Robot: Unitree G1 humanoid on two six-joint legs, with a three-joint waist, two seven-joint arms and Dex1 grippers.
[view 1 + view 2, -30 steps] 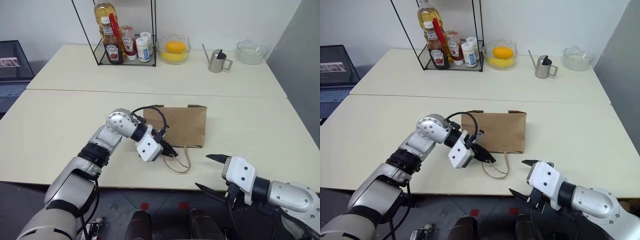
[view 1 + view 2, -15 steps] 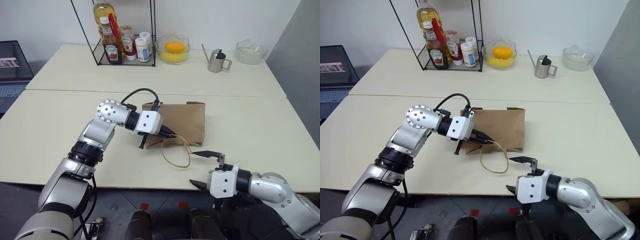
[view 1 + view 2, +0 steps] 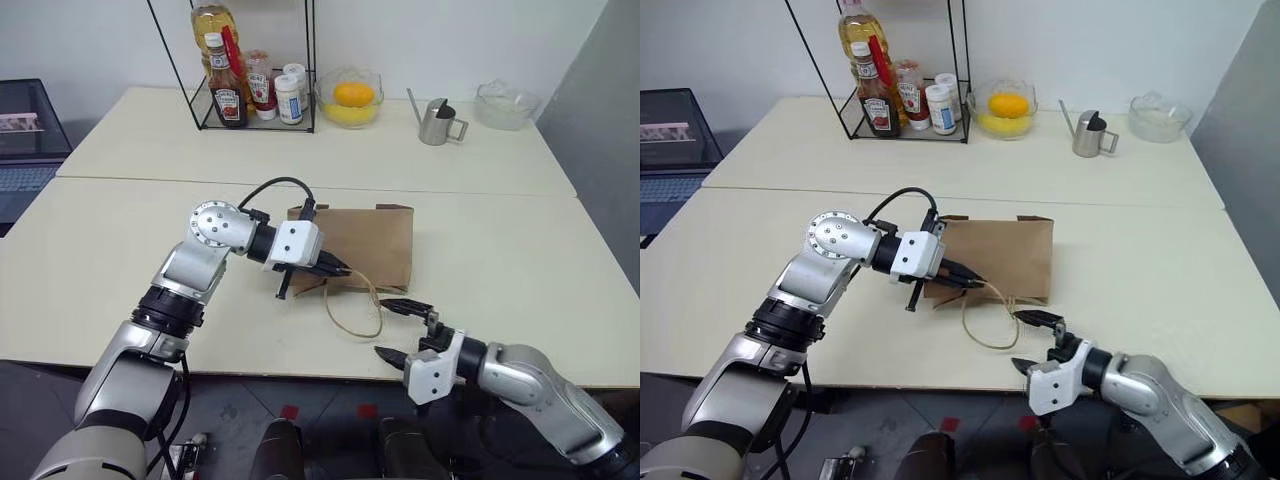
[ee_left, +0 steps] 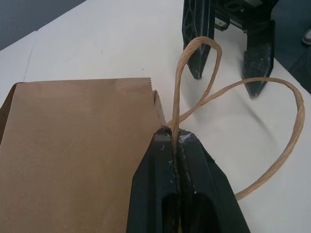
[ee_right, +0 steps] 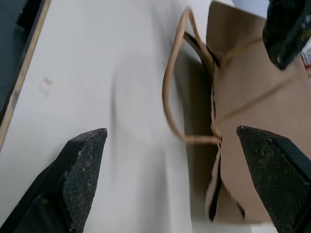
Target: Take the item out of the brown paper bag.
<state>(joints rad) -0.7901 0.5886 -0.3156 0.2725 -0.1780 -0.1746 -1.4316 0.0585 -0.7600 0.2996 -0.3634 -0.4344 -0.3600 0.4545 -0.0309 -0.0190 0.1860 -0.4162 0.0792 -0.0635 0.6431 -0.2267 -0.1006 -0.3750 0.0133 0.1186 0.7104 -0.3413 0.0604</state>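
The brown paper bag (image 3: pixel 362 245) lay flat on the near table (image 3: pixel 520 270), its open mouth toward me and its two thin looped handles (image 3: pixel 358 312) trailing over the tabletop toward the front edge. I could not see the item; nothing of a bottle showed at the mouth of the bag, so I cannot tell whether it was inside.

My left gripper (image 3: pixel 340 269) was at the bag's mouth, near the left corner, with its fingers pressed together on one of the handles. In the left wrist view the tan cord (image 4: pixel 194 82) ran straight out from between the closed fingertips and rose in a loop, while the other handle curved away beside it across the table.

My right gripper (image 3: pixel 398 329) was at the front edge of the table, just beyond the handle loops, pointing toward the bag. Its two black fingers (image 5: pixel 80 165) stood wide apart and held nothing; between them the right wrist view showed the bag's mouth and the handles.

On the far table stood a wire rack (image 3: pixel 255 70) with sauce bottles (image 3: pixel 226 95) and a large oil bottle (image 3: pixel 212 22), a glass bowl holding an orange (image 3: pixel 352 94), a small metal pitcher (image 3: pixel 436 122) and another glass bowl (image 3: pixel 506 103).
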